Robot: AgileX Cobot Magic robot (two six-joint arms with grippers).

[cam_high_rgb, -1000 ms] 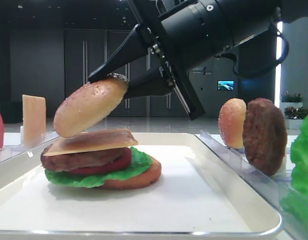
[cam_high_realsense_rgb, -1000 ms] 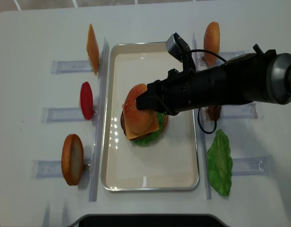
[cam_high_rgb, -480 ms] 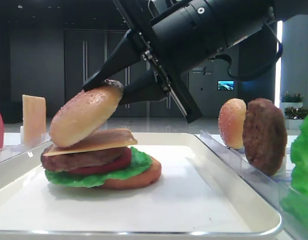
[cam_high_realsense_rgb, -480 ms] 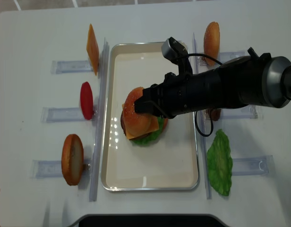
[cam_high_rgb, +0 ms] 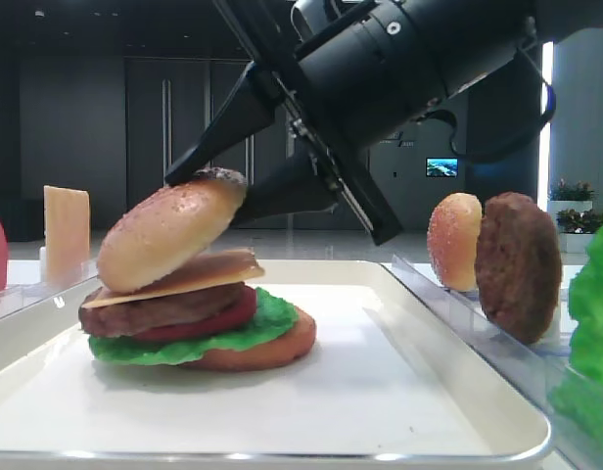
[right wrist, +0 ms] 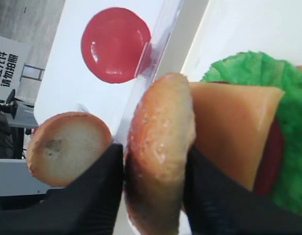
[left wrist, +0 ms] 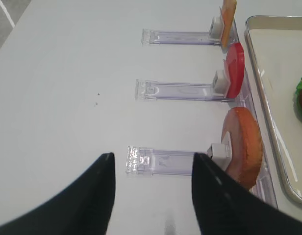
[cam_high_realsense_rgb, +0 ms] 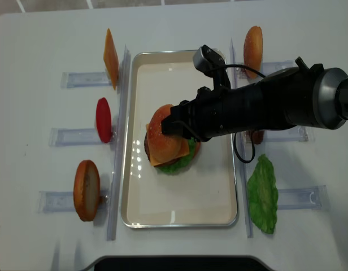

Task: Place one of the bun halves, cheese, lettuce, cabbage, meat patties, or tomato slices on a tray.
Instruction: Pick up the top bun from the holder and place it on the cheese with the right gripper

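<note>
I have the right claw (cam_high_rgb: 215, 176) over the tray (cam_high_realsense_rgb: 179, 214), its two fingers pressed on either side of the bun top (cam_high_rgb: 169, 231), so it is clamped on the bun. The bun sits tilted, its lower edge touching the cheese slice (cam_high_rgb: 184, 281) that tops the stack: patty (cam_high_rgb: 155, 308), tomato (cam_high_rgb: 213, 318), lettuce (cam_high_rgb: 233, 338) and bun base (cam_high_rgb: 272, 348). My left claw (left wrist: 152, 196) hangs above the bare desk (left wrist: 67, 73), fingers apart and holding nothing, near the racks with a spare tomato slice (left wrist: 234, 71).
</note>
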